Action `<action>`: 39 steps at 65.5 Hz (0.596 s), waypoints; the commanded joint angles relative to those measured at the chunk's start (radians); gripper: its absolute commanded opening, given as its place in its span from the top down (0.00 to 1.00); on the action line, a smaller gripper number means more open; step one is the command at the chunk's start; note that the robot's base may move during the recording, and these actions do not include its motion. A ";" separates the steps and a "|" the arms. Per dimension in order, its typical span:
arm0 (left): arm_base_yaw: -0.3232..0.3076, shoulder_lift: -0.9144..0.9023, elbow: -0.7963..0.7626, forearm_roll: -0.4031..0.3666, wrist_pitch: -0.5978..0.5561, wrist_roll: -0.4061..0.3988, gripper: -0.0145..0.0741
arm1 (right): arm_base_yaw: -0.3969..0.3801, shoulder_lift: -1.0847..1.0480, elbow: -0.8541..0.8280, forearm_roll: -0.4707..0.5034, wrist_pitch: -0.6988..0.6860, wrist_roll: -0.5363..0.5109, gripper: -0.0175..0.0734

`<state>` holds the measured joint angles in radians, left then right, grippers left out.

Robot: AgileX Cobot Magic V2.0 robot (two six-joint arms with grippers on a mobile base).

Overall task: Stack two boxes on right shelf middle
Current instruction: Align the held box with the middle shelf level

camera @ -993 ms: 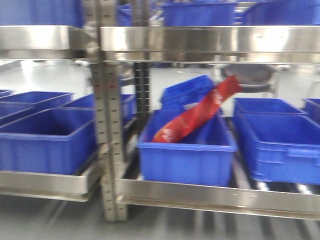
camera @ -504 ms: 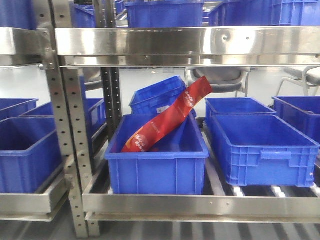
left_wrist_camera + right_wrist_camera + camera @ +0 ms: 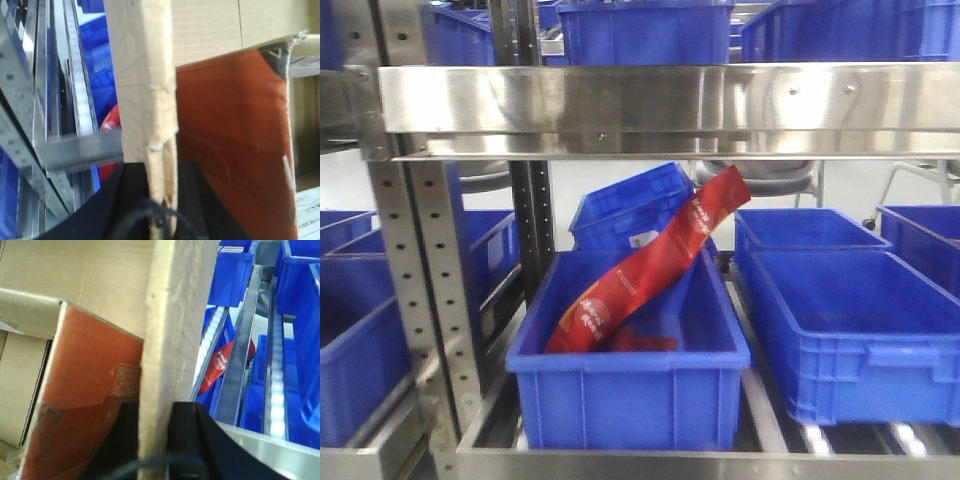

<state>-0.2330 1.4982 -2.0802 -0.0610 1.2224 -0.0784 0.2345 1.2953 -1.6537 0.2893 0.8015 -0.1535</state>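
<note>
Front view gave you the shelf, blue bins and a red packet. In the wrist views, your left end effector and right end effector each clamped the cardboard box wall.

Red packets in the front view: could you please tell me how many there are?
1 for certain: the red packet leans diagonally in the middle blue bin, top end above its rear rim. A red patch beneath may be another.

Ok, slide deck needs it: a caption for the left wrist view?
Left gripper clamps the edge of a plain cardboard panel, red-brown box beside it, steel shelf rail and blue bins behind.
</note>
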 commanded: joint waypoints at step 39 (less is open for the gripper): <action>0.004 -0.010 -0.008 0.047 -0.021 -0.004 0.96 | -0.004 -0.019 -0.009 -0.015 -0.092 -0.012 0.98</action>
<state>-0.2330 1.4982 -2.0802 -0.0572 1.2224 -0.0784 0.2345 1.2953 -1.6537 0.2893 0.8015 -0.1535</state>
